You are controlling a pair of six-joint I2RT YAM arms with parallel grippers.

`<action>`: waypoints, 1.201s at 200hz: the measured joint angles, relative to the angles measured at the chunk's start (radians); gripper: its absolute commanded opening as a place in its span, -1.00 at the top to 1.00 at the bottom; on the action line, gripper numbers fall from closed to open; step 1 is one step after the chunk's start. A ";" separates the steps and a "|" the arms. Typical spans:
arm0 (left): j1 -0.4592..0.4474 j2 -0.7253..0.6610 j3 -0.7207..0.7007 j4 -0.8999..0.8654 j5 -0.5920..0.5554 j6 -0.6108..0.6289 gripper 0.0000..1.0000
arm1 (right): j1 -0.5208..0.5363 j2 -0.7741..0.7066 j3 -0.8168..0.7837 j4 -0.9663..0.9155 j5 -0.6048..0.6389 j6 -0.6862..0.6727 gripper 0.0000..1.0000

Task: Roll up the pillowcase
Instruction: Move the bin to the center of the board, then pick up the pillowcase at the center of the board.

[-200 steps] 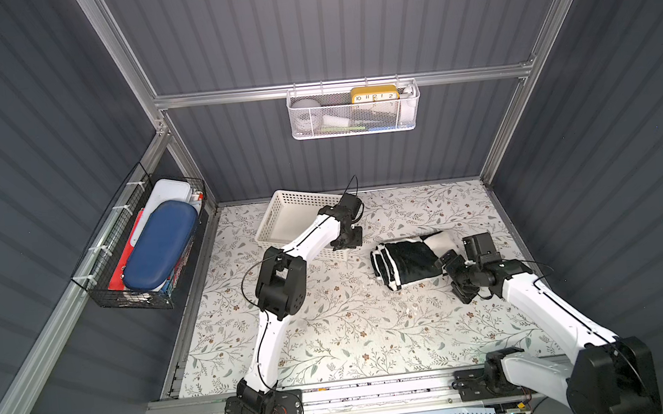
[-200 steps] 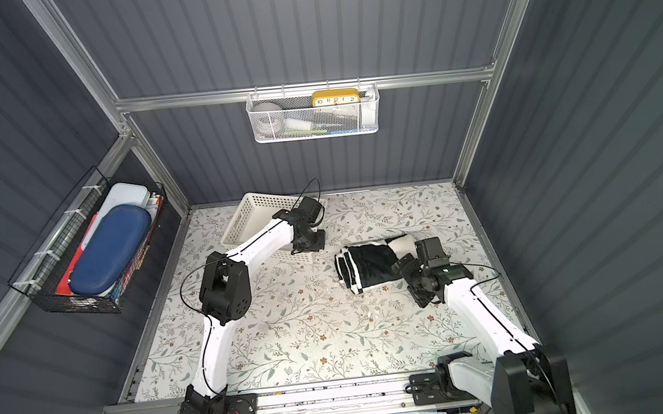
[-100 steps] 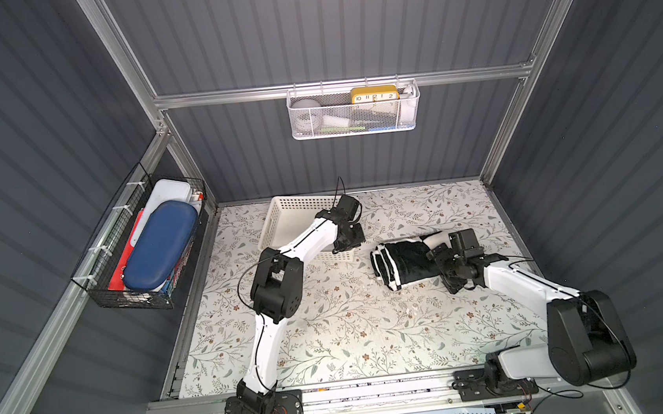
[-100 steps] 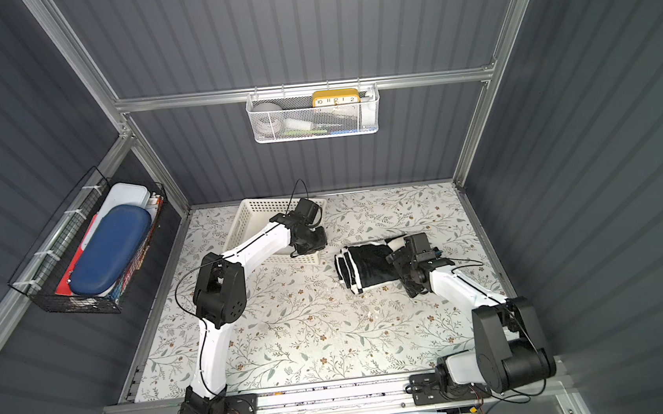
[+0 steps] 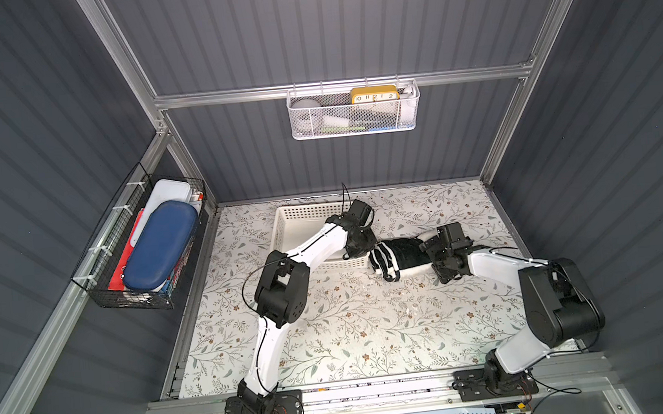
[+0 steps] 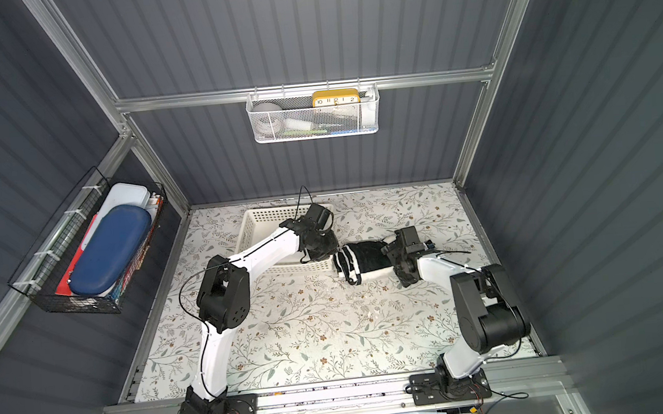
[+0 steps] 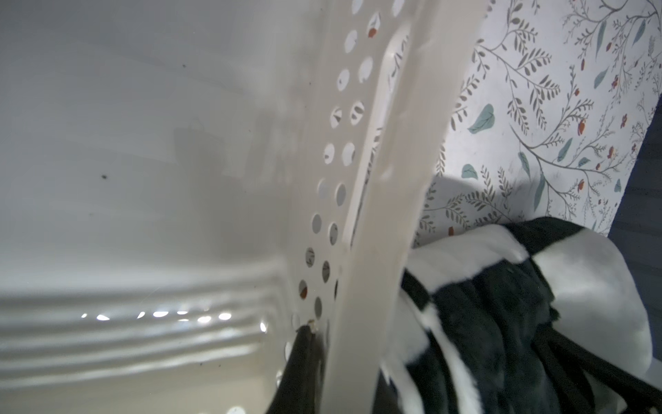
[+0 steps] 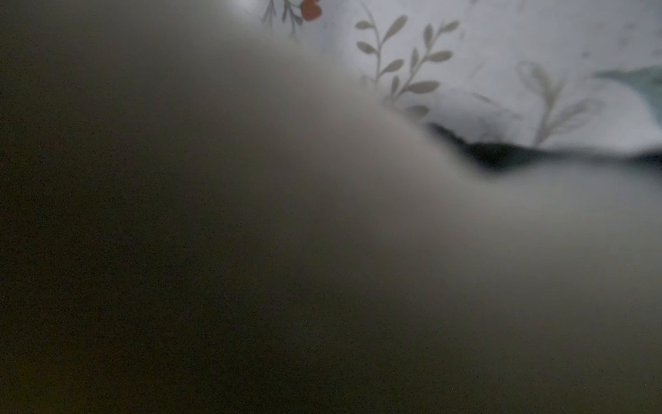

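The pillowcase (image 5: 395, 257) (image 6: 361, 262) lies as a short black and white roll on the floral table, right of the white basket (image 5: 282, 228) (image 6: 249, 227). The roll's left end touches the basket's near right corner. My left gripper (image 5: 360, 246) (image 7: 344, 358) is shut on the basket's right wall (image 7: 387, 179), one finger (image 7: 302, 358) inside; the pillowcase (image 7: 501, 322) is just outside that wall. My right gripper (image 5: 432, 256) (image 6: 396, 259) stands open against the roll's right end. Blurred cloth (image 8: 322, 215) fills the right wrist view and hides the fingers.
A black wire basket (image 5: 94, 274) with a blue case (image 5: 157, 248) hangs on the left wall. A white mesh basket (image 5: 355, 128) with a yellow clock (image 5: 373, 94) hangs on the back wall. The floral table covering (image 5: 353, 329) spreads toward the front rail.
The left gripper has dragged the basket forward and right until it meets the roll. The right gripper has come down at the roll's right end.
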 measured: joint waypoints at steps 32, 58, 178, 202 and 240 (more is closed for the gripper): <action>-0.005 0.001 -0.022 -0.003 0.171 -0.052 -0.08 | 0.001 0.026 0.011 0.033 0.005 0.015 -0.84; -0.002 0.005 -0.053 -0.026 0.274 -0.090 -0.50 | 0.000 0.059 0.035 0.037 0.004 0.019 -0.54; 0.124 -0.243 -0.045 -0.086 0.269 0.117 -0.98 | -0.035 0.042 0.033 0.058 -0.060 -0.058 0.50; 0.163 -0.259 -0.037 -0.091 0.272 0.180 -0.99 | -0.072 -0.005 0.033 0.028 -0.095 -0.069 0.64; 0.220 -0.287 -0.093 -0.094 0.270 0.228 -0.98 | -0.102 -0.090 0.034 0.016 -0.138 -0.032 0.76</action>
